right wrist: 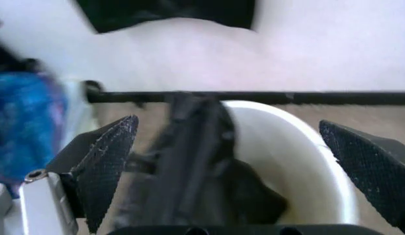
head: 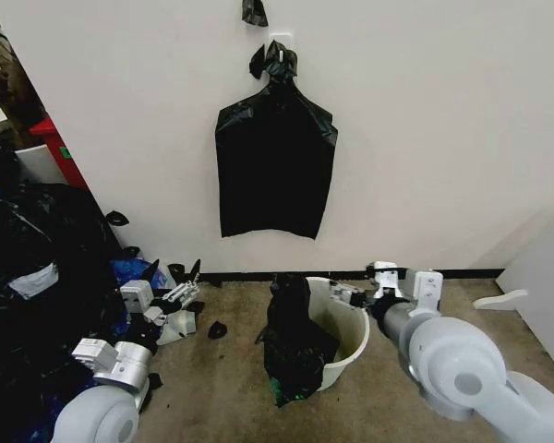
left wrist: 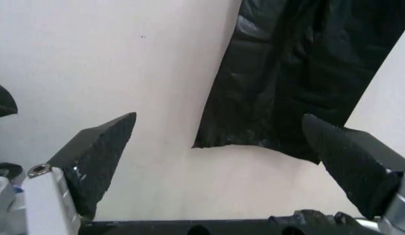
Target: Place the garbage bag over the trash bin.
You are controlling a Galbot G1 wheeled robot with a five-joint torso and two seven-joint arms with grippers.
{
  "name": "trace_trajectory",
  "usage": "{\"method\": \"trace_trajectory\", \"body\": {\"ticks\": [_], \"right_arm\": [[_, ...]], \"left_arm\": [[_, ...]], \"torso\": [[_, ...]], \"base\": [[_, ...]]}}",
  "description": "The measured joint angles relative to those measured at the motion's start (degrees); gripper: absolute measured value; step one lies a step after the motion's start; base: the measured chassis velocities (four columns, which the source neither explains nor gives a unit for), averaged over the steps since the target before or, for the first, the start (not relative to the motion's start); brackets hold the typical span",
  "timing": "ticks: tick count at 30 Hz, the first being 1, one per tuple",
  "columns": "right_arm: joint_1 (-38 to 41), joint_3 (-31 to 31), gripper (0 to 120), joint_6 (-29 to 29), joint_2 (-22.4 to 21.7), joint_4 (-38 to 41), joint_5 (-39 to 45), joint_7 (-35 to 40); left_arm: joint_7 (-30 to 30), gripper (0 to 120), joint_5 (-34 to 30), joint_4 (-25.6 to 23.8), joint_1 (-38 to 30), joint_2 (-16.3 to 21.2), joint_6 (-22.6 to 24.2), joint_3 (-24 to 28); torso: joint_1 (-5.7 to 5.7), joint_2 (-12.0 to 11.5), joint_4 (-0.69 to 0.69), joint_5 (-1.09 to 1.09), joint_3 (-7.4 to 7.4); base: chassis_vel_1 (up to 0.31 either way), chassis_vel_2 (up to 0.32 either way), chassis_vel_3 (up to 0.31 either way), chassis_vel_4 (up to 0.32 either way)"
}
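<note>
Two pincers are in view, both empty with jaws spread wide. The right pincer sits at the far rim of the trash bin, just right of the garbage bag. The trash bin stands on the floor near the wall. The garbage bag is bunched over the bin's left rim, with part hanging down the outside wall and part lying inside. In the right wrist view the garbage bag crosses the white rim of the trash bin between the open fingers. The left pincer is held low at left, well apart from the bin, near a blue plastic bag. On the wall, a flat black bag hangs from a knotted top.
</note>
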Motion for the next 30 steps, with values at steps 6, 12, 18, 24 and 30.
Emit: {"method": "trace_trajectory", "body": {"ticks": [6,12,18,24,30], "right_arm": [[6.2,-8.6,100,-0.5,6.1,-4.2,-3.8,0.3],[11.3,-15.0,100,-0.5,10.8,-11.0,-5.9,2.9],[12.8,-20.1,94,-0.4,13.2,-15.4,-5.5,9.2],[12.7,-22.9,89,-0.5,13.2,-15.9,-5.0,12.3],[12.0,-24.5,88,-0.4,13.4,-16.7,-5.2,13.7]], "left_arm": [[0.0,100,0.9,0.7,0.3,0.1,0.1,0.0],[0.0,100,1.2,0.9,0.7,0.0,0.0,-0.2],[0.1,100,1.2,0.9,0.4,-0.1,0.0,-0.2],[0.2,100,1.1,1.8,-0.2,-0.1,-0.2,-0.3],[0.7,100,0.9,2.5,-0.9,0.0,-0.5,-0.2]], "torso": [[0.00,0.0,0.01,0.00,0.00],[0.00,0.0,0.02,-0.01,0.00],[0.00,0.0,0.00,-0.02,0.01],[0.00,0.0,0.00,-0.01,0.01],[0.00,0.0,0.00,0.00,0.00]], "base": [[0.000,0.000,0.000,0.000],[0.000,0.000,0.000,0.000],[0.000,0.000,0.000,0.000],[0.000,0.000,0.000,0.000],[0.000,0.000,0.000,0.000]]}}
